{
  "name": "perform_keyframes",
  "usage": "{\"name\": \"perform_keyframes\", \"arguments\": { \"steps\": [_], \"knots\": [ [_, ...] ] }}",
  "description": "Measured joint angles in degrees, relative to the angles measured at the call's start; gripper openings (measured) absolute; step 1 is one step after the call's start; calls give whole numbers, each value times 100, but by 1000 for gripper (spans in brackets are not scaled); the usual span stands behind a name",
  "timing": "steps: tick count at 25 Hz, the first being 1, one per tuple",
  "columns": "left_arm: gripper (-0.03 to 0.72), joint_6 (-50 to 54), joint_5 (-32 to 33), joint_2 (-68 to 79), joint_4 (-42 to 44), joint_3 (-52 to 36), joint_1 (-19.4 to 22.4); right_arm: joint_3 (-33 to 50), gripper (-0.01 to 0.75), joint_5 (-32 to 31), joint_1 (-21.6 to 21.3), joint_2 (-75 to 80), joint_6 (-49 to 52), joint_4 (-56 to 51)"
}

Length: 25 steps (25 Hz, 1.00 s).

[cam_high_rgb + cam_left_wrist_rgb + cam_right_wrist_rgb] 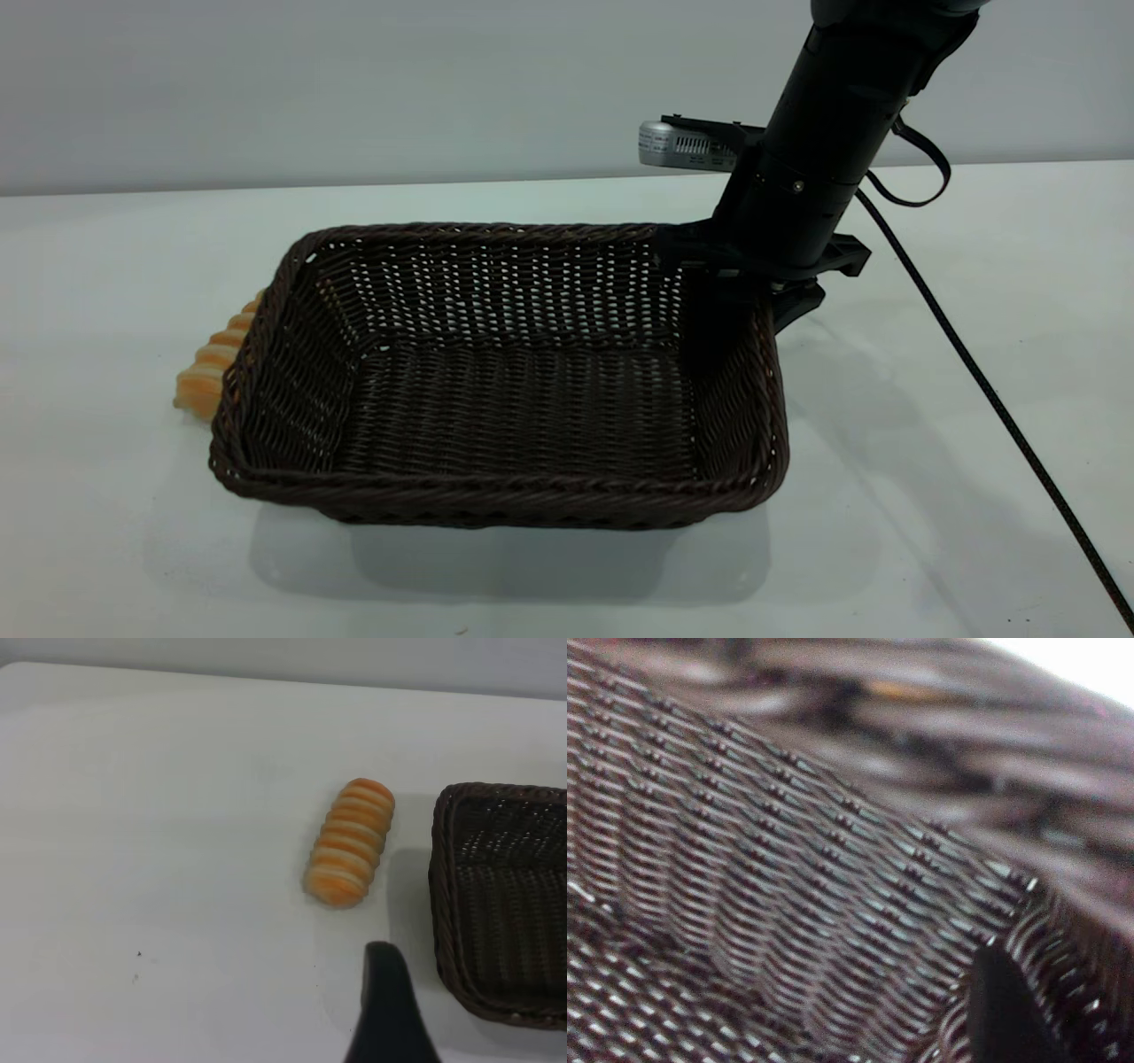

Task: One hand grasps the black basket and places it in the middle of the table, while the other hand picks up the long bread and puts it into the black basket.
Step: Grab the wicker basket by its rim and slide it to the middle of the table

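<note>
The black basket (496, 381) is in the middle of the table (930, 461), empty. My right gripper (753, 306) is opening at the basket's far right corner, one finger inside the wall and one outside. The right wrist view shows the woven wall (788, 868) close up with one fingertip (997, 992) against it. The long bread (213, 363) lies on the table beside the basket's left wall, partly hidden by it. In the left wrist view the bread (348, 843) shows whole, a gap away from the basket (505, 904). My left gripper (385, 1001) hovers short of the bread.
A black cable (983, 381) trails from the right arm across the table's right side. Bare white tabletop (159, 859) spreads on the bread's far side from the basket.
</note>
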<state>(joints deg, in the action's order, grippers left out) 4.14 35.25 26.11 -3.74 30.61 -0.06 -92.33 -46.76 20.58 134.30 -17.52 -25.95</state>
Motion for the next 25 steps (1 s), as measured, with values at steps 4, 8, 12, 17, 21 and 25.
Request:
{"name": "perform_keyframes", "arguments": {
  "steps": [4, 8, 12, 17, 21, 25],
  "knots": [
    [526, 0, 0, 0, 0, 0, 0, -11, 362, 51, 0, 0, 0, 87],
    [526, 0, 0, 0, 0, 0, 0, -23, 371, 114, -6, 0, 176, 272],
    [525, 0, 0, 0, 0, 0, 0, -36, 414, 120, -58, 0, 578, 495],
    [525, 0, 0, 0, 0, 0, 0, -284, 491, -394, -257, 0, 714, 458],
    [525, 0, 0, 0, 0, 0, 0, -829, 510, -1091, -400, 0, 714, 408],
    [525, 0, 30, 0, 28, 0, 0, -1500, 510, -1779, -399, 0, 714, 430]
  ]
}}
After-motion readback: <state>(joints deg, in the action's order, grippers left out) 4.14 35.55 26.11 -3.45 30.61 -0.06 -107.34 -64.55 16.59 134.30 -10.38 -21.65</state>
